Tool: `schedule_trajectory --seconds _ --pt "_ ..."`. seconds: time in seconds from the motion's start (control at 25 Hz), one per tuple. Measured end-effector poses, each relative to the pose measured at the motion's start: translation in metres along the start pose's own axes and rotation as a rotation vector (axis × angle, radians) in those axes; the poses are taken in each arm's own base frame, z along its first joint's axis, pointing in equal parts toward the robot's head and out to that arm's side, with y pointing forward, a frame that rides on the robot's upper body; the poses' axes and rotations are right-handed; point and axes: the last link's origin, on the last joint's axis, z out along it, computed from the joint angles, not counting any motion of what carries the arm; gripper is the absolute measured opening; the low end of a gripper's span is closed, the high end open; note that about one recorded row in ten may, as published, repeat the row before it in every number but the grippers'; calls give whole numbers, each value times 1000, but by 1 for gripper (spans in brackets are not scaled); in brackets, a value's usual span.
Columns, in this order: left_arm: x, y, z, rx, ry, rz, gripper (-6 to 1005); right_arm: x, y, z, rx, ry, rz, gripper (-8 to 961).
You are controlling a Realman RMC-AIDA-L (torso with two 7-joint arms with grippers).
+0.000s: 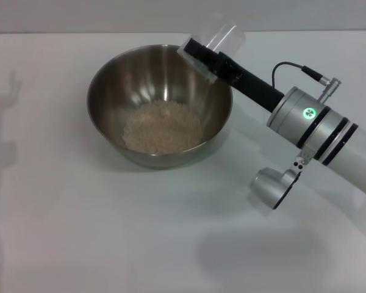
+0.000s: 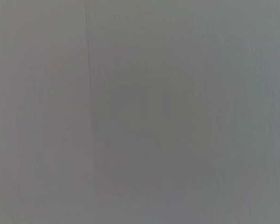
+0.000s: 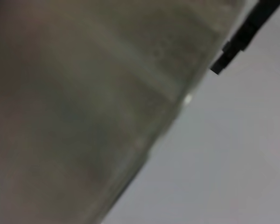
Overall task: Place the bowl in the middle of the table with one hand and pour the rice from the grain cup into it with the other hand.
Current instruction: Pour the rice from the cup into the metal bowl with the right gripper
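The right arm reaches in from the lower right of the head view, its white forearm rising to a silver wrist ring with a lit green light and a black cable looping off it. Beyond the wrist, the black claw body stretches up and to the left, and the right claw (image 1: 208, 56) is clamped on the clear grain cup (image 1: 224, 36), held aloft. The left arm shows nowhere.

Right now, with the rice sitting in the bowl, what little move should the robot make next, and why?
Probably lift the right gripper with the grain cup away from the bowl and turn it upright. The rice is already heaped in the bowl, and the tilted cup over the rim looks empty. The left arm is out of view.
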Motion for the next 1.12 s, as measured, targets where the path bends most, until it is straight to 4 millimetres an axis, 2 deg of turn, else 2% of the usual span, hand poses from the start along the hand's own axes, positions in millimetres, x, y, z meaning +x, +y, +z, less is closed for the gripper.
schedule_trajectory --seconds 0.36,0.84,1.12 --pt "0 1 1 -1 1 0 829 -8 -3 5 -3 -22 9 9" --pt "1 0 1 -1 2 1 829 -8 -11 9 17 21 91 9" --pt "2 -2 2 10 5 -3 829 -16 -8 11 -33 32 284 9"
